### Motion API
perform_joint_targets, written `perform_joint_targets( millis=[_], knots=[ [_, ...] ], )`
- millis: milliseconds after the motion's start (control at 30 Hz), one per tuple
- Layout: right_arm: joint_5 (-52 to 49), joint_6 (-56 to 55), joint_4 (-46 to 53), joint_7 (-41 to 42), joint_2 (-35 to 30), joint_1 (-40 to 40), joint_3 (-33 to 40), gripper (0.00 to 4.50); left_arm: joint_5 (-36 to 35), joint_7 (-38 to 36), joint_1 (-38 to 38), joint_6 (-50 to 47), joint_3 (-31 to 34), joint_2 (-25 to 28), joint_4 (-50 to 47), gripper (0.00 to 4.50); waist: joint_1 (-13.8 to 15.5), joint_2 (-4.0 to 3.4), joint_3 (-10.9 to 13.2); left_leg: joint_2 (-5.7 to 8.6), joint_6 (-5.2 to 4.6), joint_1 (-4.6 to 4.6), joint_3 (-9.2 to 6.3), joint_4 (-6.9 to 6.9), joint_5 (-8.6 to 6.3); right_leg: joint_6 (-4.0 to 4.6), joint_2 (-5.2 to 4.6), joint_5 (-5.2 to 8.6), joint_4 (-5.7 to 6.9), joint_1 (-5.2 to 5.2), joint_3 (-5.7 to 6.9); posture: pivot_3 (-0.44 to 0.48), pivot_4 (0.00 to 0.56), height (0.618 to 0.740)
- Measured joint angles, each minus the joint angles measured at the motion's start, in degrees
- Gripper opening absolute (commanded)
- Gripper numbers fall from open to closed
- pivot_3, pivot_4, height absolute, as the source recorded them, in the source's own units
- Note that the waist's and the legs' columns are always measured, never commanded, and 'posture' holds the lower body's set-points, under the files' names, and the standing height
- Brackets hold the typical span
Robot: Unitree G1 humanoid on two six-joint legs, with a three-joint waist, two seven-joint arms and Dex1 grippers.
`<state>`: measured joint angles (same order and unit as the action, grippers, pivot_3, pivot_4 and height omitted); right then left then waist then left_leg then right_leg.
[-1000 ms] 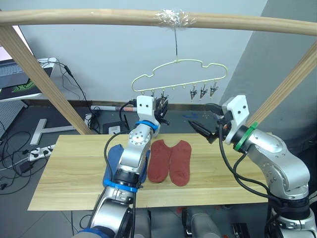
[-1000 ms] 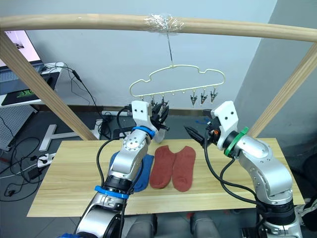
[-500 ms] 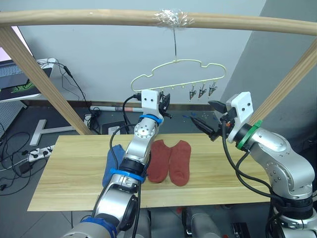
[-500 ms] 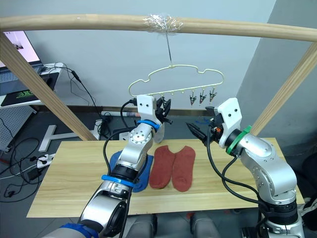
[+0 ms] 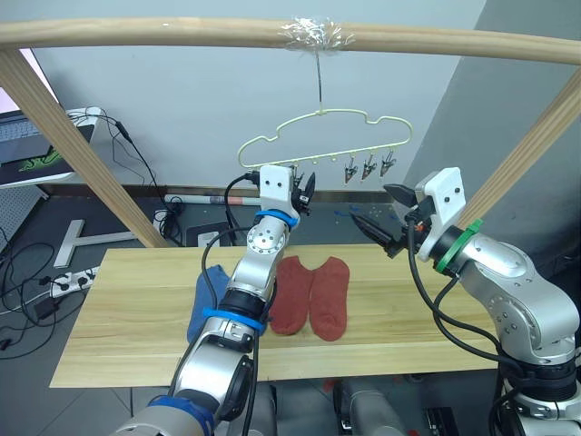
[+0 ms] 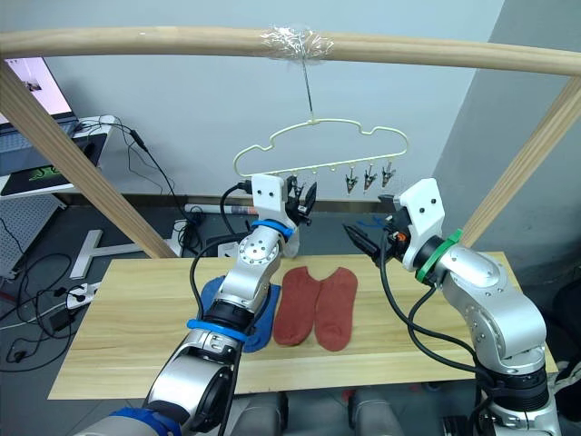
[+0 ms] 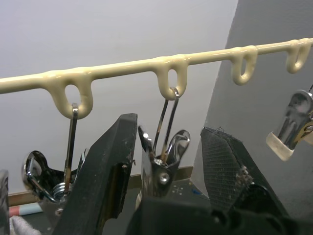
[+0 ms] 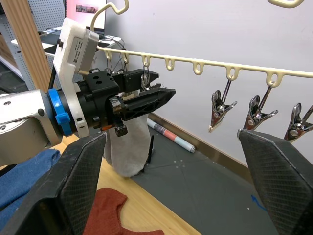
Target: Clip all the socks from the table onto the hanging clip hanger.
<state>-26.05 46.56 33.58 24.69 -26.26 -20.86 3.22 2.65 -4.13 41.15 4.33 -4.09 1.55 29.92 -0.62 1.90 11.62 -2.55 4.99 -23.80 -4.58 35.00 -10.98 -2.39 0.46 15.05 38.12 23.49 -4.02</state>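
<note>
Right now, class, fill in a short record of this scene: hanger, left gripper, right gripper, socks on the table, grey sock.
hanger: hangs by its hook from the wooden rail
left gripper: open, jaws either side of a metal clip
right gripper: open, empty, apart from the hanger
socks on table: two rust-red socks, blue sock
grey sock: hanging by the left gripper
</note>
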Motion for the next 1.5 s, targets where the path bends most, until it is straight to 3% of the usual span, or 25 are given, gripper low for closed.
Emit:
perform_joint_targets(
  millis=[1000, 1200, 1333, 1500],
  knots=[
    [-0.3, 0.1, 0.0, -1.0, -0.2, 0.0, 0.0, 4.5, 4.8, 2.8, 2.7, 3.8, -0.2, 1.1, 4.9, 2.35, -1.1, 0.0, 0.0, 0.01, -0.01, 0.06, -0.01, 0.12, 0.01, -0.03, 0.0, -0.03, 0.22, -0.04, -0.02, -0.021, 0.143, 0.74],
    [-0.5, 0.1, 0.0, -1.1, -0.2, 0.0, 0.0, 4.5, 4.8, 2.8, 2.7, 4.8, -0.1, 1.5, 5.0, 0.72, -1.1, 0.0, 0.0, 0.03, -0.02, 0.27, 0.0, 0.18, 0.02, -0.05, 0.01, -0.02, 0.64, -0.04, -0.05, -0.017, 0.14, 0.74],
    [-0.5, 0.0, 0.0, -1.1, -0.1, 0.0, 0.0, 4.5, 4.7, 2.7, 2.7, 4.9, -0.1, 1.5, 5.1, 0.02, -1.1, 0.01, 0.0, 0.04, -0.07, 0.37, 0.02, 0.2, 0.07, -0.11, 0.02, 0.02, 0.75, -0.08, -0.07, -0.015, 0.14, 0.74],
    [-0.3, -0.3, 0.0, -1.4, 0.6, 0.3, -0.6, 4.5, 1.8, -0.4, 2.6, 3.6, 0.8, 0.8, 4.6, 0.01, -1.1, 0.01, 0.0, 0.03, -0.09, 0.39, 0.02, 0.21, 0.09, -0.11, 0.03, 0.02, 0.76, -0.11, -0.08, -0.008, 0.142, 0.74]
  ],
)
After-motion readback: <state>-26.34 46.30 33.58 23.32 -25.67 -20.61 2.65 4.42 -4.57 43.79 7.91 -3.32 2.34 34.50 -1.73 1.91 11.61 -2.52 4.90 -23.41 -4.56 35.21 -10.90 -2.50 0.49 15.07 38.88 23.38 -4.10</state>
